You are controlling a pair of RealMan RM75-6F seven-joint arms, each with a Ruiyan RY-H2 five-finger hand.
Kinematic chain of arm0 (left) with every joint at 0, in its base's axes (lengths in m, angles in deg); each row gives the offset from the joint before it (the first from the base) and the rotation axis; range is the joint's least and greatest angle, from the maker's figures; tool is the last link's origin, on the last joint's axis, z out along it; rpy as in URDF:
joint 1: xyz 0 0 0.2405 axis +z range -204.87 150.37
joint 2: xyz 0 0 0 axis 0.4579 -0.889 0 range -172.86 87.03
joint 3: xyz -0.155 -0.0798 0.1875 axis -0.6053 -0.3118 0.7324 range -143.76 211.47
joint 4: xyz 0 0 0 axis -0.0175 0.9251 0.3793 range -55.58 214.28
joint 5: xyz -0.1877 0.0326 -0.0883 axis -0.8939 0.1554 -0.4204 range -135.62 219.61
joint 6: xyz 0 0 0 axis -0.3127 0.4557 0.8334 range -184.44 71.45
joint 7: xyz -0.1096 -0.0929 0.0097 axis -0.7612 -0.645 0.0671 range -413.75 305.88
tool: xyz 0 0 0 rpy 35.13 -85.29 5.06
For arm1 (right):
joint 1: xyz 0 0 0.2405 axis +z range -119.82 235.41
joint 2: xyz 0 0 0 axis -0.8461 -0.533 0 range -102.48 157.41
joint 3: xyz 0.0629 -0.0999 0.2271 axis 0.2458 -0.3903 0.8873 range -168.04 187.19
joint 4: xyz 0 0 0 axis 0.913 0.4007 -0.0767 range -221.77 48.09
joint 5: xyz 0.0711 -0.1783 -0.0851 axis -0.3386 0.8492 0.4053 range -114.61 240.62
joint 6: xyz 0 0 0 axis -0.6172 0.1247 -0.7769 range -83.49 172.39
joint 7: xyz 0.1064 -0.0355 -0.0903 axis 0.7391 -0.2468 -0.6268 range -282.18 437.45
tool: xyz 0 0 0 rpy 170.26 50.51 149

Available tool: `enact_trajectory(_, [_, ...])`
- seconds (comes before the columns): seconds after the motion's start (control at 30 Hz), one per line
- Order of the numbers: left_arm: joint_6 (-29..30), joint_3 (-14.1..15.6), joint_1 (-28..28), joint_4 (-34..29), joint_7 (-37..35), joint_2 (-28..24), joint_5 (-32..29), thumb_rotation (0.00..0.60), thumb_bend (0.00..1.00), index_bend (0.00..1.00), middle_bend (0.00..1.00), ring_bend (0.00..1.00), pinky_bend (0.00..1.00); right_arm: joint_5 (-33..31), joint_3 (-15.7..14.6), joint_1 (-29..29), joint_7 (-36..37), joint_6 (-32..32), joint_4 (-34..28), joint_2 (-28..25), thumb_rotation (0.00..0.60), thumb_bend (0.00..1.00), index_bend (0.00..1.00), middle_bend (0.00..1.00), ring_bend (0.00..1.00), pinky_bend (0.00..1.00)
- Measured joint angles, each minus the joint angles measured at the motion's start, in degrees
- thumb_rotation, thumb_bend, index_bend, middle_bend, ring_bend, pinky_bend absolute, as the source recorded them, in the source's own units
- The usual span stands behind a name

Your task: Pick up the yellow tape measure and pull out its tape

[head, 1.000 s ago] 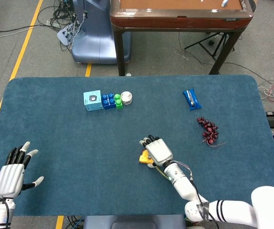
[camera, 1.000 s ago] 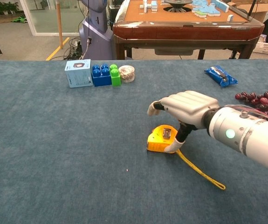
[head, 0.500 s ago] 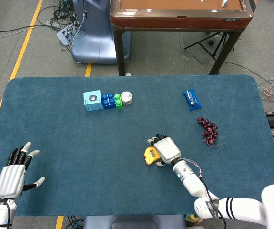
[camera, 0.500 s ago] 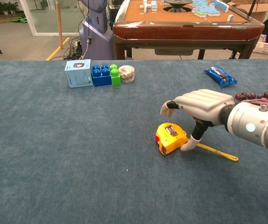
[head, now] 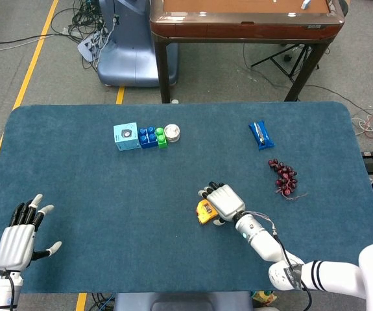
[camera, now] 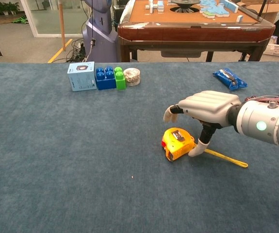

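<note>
A: How far along is it?

B: Barely started. The yellow tape measure (camera: 178, 143) sits on the bench (camera: 57, 160) at lower centre, its yellow wrist strap lying out to its right. The right hand (camera: 207, 110) arches over it, thumb tip touching its side, fingers not yet closed. The lift and pull remain.

A: The other one?

B: The left hand (head: 19, 234) waits lower left, fingers spread, holding nothing.

A: Surroundings?

B: Blue carpet-like bench top; grey floor, a wooden table (head: 244, 19) behind.
</note>
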Motion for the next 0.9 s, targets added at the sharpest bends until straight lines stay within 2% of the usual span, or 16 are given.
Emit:
enact_trajectory(0.47, [0.0,0.0,0.1,0.7,-1.2,-0.4,0.2,0.600,0.10,0.21,0.02,0.00,0.00,-3.9,1.4,2.6,-4.4,-3.7,2.4,6.2,0.600,0.00,0.22,0.27,0.17,0.28])
enact_trajectory(0.9, [-0.4,0.3,0.2,0.3,-1.3,-0.4,0.3,0.600,0.10,0.21,0.01,0.00,0.00,-6.7,-0.5,2.4,-4.5,-3.3,0.4,3.6,0.600,0.01,0.22,0.30,0.18,0.28])
